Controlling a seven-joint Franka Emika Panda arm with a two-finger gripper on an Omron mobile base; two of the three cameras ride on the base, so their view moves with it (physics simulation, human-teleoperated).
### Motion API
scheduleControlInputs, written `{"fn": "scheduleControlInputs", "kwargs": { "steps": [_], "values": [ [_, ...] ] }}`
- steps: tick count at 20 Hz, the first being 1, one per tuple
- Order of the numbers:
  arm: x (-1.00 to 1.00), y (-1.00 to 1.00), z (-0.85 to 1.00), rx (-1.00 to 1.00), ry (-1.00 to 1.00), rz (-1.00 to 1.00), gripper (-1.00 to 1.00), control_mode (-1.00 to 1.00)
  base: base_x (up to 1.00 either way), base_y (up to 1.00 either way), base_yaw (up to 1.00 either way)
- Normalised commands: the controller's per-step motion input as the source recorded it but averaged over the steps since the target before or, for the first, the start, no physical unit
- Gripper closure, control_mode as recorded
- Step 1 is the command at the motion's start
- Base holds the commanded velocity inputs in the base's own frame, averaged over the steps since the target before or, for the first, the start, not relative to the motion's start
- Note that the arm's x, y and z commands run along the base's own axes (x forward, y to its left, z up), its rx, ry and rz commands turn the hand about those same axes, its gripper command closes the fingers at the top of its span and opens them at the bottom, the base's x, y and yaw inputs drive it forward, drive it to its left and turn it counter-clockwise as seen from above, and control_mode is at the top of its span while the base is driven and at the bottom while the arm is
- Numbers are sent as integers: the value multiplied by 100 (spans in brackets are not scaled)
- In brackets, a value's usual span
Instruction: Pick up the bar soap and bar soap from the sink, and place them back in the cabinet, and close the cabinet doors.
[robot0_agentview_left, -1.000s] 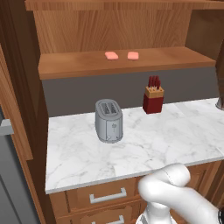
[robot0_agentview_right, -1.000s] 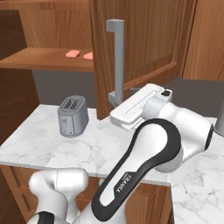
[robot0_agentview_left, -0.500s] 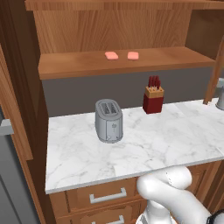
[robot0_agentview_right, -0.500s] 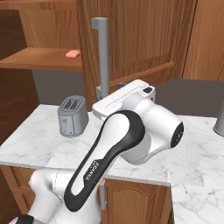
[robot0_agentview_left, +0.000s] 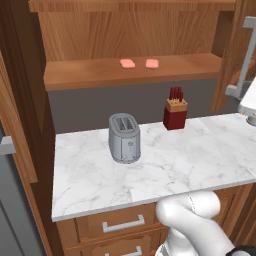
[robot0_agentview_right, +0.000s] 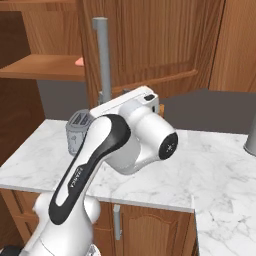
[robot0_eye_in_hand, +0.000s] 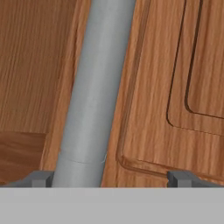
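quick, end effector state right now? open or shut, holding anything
End effector: open, holding nothing; its fingertips stand wide apart, with the cabinet door handle passing between them, beside the left one.

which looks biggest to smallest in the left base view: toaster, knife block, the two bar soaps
1. Toaster, largest, though it also stands nearest the camera.
2. Knife block, red, somewhat smaller.
3. The two bar soaps, left one and right one, on the cabinet shelf: smallest, and alike, so I won't rank them.

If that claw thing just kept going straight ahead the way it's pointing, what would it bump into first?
Most likely the grey bar handle of the cabinet door; the gripper points at it, the handle nearer its left tip. Depth is hard to judge.
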Motion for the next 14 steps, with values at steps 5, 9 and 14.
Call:
{"fn": "scheduleControlInputs", "kwargs": {
  "steps": [5,9,14],
  "values": [
    [41,31,0,0,0,-10,-100,-100,0,0,0],
    [37,22,0,0,0,-8,-100,-100,0,0,0],
    [40,20,0,0,0,-7,-100,-100,0,0,0]
  ]
}}
